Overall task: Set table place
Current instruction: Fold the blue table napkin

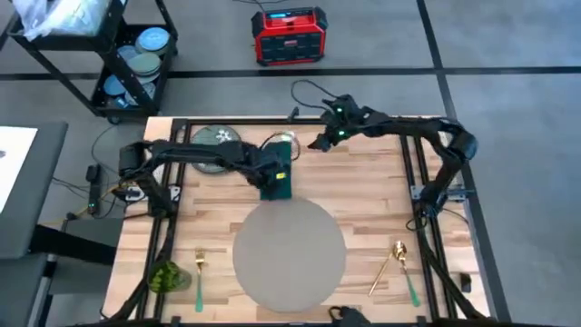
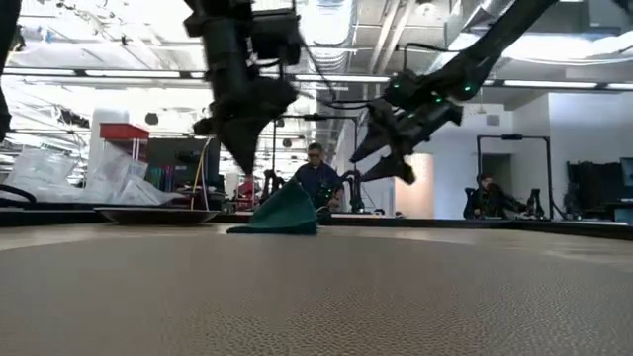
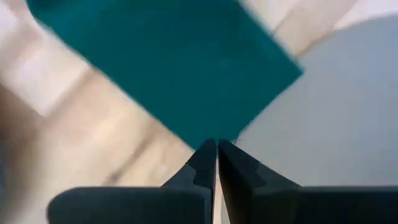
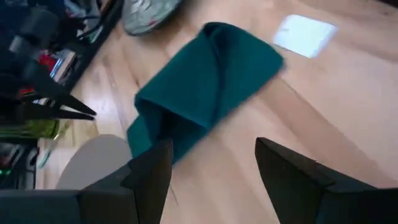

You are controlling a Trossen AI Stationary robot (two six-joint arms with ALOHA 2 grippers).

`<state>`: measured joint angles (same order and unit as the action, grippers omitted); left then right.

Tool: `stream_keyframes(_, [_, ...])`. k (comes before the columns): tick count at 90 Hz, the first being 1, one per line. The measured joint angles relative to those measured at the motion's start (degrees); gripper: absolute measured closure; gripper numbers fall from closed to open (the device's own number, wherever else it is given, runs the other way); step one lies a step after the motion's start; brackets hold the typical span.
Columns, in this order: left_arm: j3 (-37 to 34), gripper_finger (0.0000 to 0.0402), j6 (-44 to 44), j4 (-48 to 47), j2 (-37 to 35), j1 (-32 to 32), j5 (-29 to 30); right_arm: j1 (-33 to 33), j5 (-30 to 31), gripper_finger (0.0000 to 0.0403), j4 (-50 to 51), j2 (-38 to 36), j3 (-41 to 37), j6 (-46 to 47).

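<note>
Table: light butcher-block top with black rails along the edges; both my arms reach in over its far half.
Placemat: big round grey mat, flat on the near middle of the table, nothing resting on its open face. In the low view its grey surface fills the foreground.
Left pincer: my left arm stretches across from the left side, and the tip sits just past the far rim of the placemat. Fingers pressed together on nothing, above the teal napkin; in my left wrist view the cloth lies beyond the tips.
Napkin: dark teal, bunched and folded over, lying on the wood between the plate and the placemat, its near end close to the mat's far edge. The low view shows it as a small peaked heap under my left pincer.
Right pincer: raised off the table at the far middle, just beside the napkin, fingers spread wide, holding nothing. My right wrist view looks down on the crumpled cloth.
Plate: green floral, far left of the table, behind my left arm.
Cutlery: a fork near left, a spoon near right, either side of the placemat, well clear of it.
Green leafy object: near left corner, beside the fork; I can't make out what it is.
</note>
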<state>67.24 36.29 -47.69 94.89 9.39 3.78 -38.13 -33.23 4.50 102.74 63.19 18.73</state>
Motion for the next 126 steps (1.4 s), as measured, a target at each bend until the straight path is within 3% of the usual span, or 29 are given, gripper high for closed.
stream_keyframes(15, [-6.5, 0.0401, 5.2, 6.3, -0.8, -0.8, 0.1, 3.1, -1.6, 0.0184, 0.8, 3.8, 4.1, -0.8])
stream_keyframes(25, [-8.0, 0.0401, 7.4, 10.7, -0.8, -0.8, 0.6, 4.6, -0.6, 0.0184, 6.3, 4.5, 4.3, -8.0])
stream_keyframes(40, [-8.0, 0.0402, 7.7, 12.8, -0.8, -0.7, 2.1, 8.5, 14.1, 0.0184, 17.3, 4.5, 3.9, -30.2])
stream_keyframes(56, [-8.0, 0.0401, 7.8, 12.8, -0.8, -0.7, 2.9, 13.0, 23.6, 0.0184, 13.7, 4.4, 3.2, -42.4])
stream_keyframes(84, [-7.9, 0.0401, 9.4, 14.9, -0.8, -0.7, 5.6, 14.9, 25.7, 0.0184, -1.8, 4.4, 3.2, -44.3])
stream_keyframes(126, [-7.9, 0.0402, 8.6, 15.1, -0.8, -0.7, 5.7, 15.3, 22.9, 0.0185, -5.7, 5.2, 3.2, -41.2])
